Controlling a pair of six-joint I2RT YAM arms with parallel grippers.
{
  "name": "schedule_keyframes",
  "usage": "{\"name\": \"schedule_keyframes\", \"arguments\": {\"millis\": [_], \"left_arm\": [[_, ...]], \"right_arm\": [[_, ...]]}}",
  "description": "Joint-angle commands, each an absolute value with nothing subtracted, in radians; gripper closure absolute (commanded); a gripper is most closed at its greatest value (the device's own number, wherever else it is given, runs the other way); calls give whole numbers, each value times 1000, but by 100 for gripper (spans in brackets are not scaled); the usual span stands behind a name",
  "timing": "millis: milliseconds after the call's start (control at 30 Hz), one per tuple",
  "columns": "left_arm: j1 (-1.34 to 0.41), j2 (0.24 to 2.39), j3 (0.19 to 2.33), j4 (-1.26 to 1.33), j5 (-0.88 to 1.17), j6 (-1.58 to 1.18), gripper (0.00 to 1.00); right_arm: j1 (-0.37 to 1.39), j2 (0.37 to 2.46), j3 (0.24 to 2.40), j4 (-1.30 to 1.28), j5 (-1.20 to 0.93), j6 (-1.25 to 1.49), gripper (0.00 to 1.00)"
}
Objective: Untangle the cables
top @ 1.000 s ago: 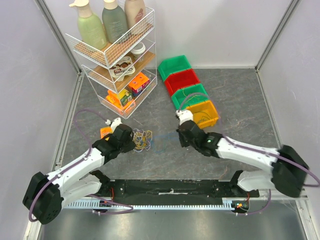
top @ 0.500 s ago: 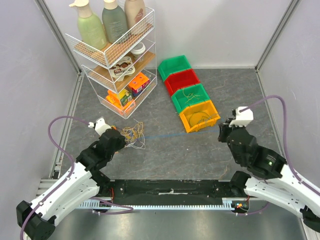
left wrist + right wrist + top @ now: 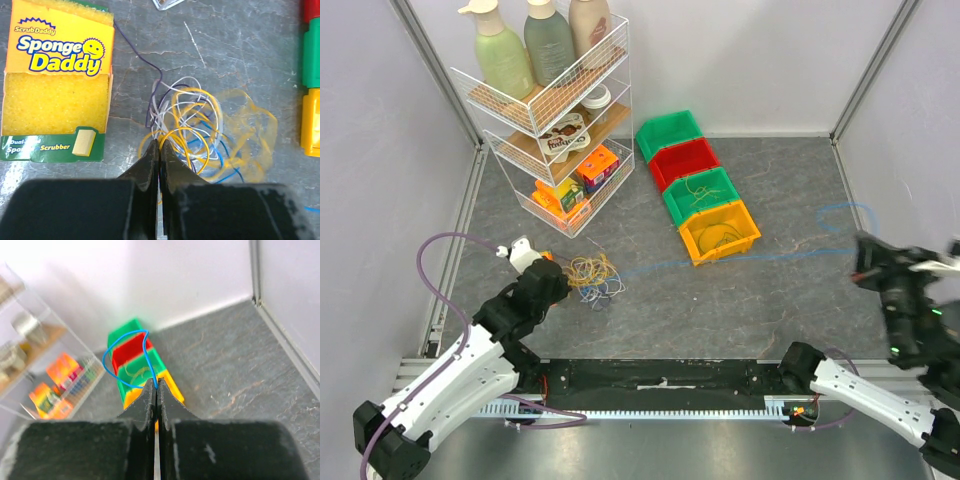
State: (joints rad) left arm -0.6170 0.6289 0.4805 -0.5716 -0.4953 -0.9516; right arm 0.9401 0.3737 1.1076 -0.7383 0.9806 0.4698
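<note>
A tangle of yellow, white, blue and purple cables (image 3: 595, 275) lies on the grey table left of centre. My left gripper (image 3: 555, 277) sits at the tangle's left edge. In the left wrist view the tangle (image 3: 200, 130) lies just past my left gripper (image 3: 159, 142), whose jaws are shut on a yellow loop. A blue cable (image 3: 760, 256) runs taut from the tangle across the table to my right gripper (image 3: 860, 265) at the far right. In the right wrist view my right gripper (image 3: 156, 385) is shut on the blue cable (image 3: 104, 358), which loops above the tips.
A row of green, red, green and yellow bins (image 3: 720, 230) stands mid-table, just behind the blue cable's path. A wire rack (image 3: 550, 110) with bottles and boxes stands at the back left. A Sponge Daddy box (image 3: 55, 85) lies just left of the tangle.
My right gripper has swung from the table's middle to the far right, drawing the blue cable out of the tangle. My left gripper has pulled back slightly and holds the tangle.
</note>
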Motion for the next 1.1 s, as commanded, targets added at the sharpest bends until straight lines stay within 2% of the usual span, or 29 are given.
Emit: {"name": "schedule_keyframes", "arguments": {"millis": [0,200,400,567,600,700,800,900,1067], "left_arm": [[-614,637,477,-588,-574,-956,98],[-614,658,480,-575,-561,-950,98],[-612,681,494,-572,-545,-925,98],[-612,699,494,-488,-408,-813,96],[-612,703,498,-470,-385,-796,89],[-614,698,528,-463,-359,-767,56],[-612,669,558,-472,-347,-736,36],[-614,626,583,-476,-321,-707,26],[-614,610,633,-479,-275,-655,21]], "right_arm": [[937,308,1183,-756,1114,399,100],[939,359,1115,-755,1032,451,100],[939,373,1155,-727,1083,396,100],[939,423,1158,-696,1034,371,100],[939,442,1158,-696,1034,368,100],[939,498,1166,-675,1029,348,100],[939,561,1184,-635,982,334,100],[939,626,1190,-592,913,330,100],[939,762,1213,-526,827,308,100]]}}
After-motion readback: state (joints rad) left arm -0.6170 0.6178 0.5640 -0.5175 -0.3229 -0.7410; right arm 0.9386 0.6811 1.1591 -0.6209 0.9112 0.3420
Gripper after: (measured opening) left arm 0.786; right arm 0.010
